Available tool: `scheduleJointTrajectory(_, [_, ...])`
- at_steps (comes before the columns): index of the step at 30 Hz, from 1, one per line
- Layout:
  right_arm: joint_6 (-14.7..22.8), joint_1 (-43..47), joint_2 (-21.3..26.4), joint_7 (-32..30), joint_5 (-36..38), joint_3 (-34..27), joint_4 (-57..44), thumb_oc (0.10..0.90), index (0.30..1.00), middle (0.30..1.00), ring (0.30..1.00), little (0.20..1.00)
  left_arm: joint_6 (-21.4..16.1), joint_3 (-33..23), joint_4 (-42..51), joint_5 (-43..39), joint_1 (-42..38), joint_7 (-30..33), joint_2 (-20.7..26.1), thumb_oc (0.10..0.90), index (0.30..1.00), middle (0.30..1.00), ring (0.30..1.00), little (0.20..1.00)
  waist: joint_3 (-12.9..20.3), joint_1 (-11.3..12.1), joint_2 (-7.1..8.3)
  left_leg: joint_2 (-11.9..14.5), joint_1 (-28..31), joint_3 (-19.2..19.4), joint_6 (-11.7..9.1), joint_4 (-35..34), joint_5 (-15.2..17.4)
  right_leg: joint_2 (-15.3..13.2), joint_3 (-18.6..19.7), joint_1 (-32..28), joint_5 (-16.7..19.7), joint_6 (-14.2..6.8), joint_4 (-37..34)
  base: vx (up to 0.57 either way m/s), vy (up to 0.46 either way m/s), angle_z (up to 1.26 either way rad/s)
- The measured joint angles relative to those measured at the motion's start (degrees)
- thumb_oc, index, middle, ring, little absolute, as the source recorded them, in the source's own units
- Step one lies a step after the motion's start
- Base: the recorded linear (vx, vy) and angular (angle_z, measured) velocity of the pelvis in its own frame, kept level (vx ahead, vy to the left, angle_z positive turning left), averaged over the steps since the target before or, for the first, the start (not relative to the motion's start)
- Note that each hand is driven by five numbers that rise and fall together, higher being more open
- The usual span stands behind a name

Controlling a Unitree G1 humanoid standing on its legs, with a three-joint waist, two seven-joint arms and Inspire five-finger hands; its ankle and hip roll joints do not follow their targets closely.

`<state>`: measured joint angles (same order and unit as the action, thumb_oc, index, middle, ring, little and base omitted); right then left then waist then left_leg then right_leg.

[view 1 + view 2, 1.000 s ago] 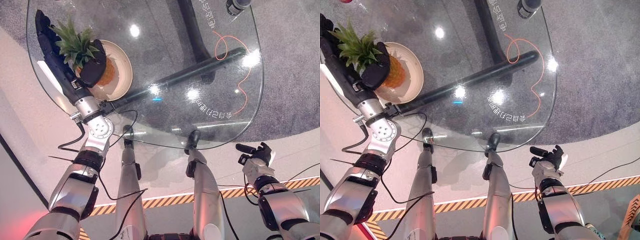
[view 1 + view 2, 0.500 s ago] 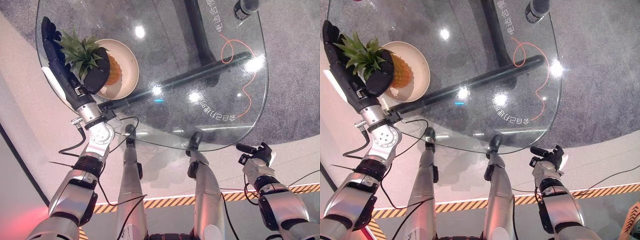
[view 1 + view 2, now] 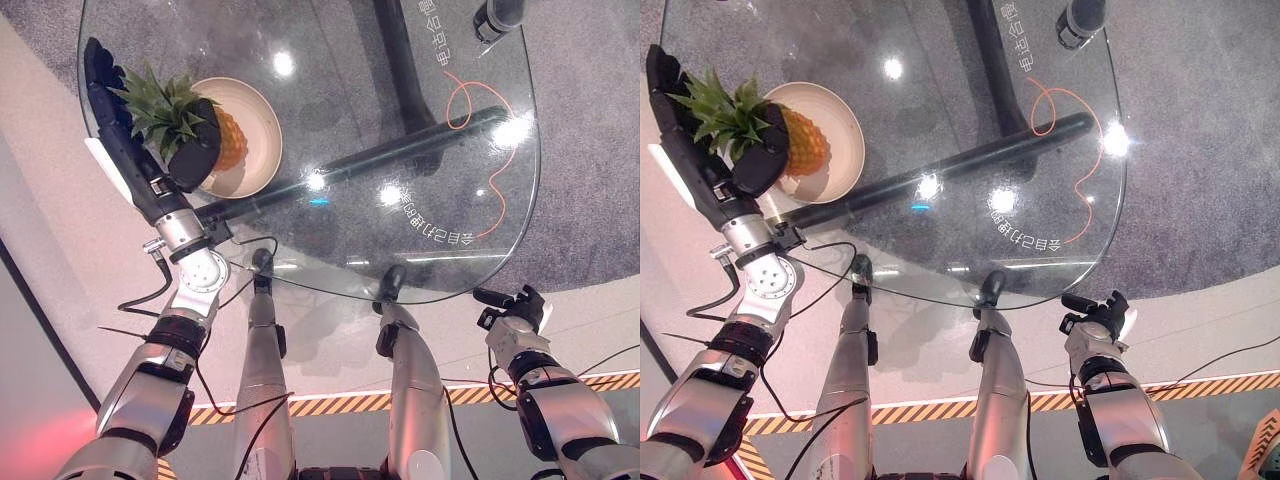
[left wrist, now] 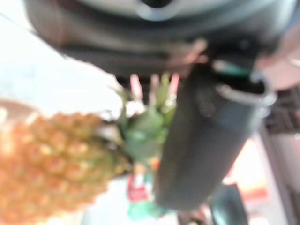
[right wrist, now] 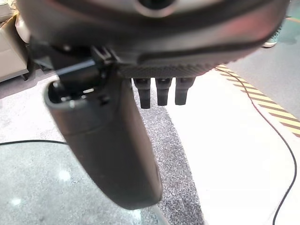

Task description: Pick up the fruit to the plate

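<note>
A pineapple (image 3: 230,142) with a green leafy crown lies on the cream plate (image 3: 257,108) at the far left of the glass table. My left hand (image 3: 193,156) reaches in beside it. Its thumb is curled over the fruit's neck and its fingers run up behind the leaves. In the left wrist view the orange fruit (image 4: 51,164) sits left of the thumb (image 4: 201,140), with leaves between. My right hand (image 3: 515,308) hangs idle below the table's near right edge, with fingers relaxed and nothing in it (image 5: 112,154).
The glass table (image 3: 480,250) is rounded and see-through. A black bar (image 3: 400,150) shows beneath it and an orange line is printed on it. A dark cylinder (image 3: 497,14) stands at the far right edge. Striped tape (image 3: 330,402) marks the floor near me.
The whole picture has shifted a little, so the camera moved. The left hand stays on the pineapple at the plate; the right hand has not moved.
</note>
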<state>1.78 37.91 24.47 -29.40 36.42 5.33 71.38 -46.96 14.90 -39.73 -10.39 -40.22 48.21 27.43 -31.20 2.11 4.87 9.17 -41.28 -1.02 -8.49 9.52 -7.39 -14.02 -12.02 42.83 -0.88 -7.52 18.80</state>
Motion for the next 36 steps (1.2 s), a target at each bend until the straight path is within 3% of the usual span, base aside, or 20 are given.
scheduleJointTrajectory(36, [-0.10,-0.52,0.04,-0.18,0.00,-1.34,0.22,0.800,0.900,0.900,0.900,0.900,0.00,0.06,2.76,0.01,4.20,-2.57,-0.15,0.800,0.900,0.900,0.900,0.900,0.01,0.80,-0.64,-0.19,0.12,-0.27,0.01,-0.01,0.01,-0.35,-0.15,0.19,-0.76,-0.08,1.25,0.00,0.000,0.00])
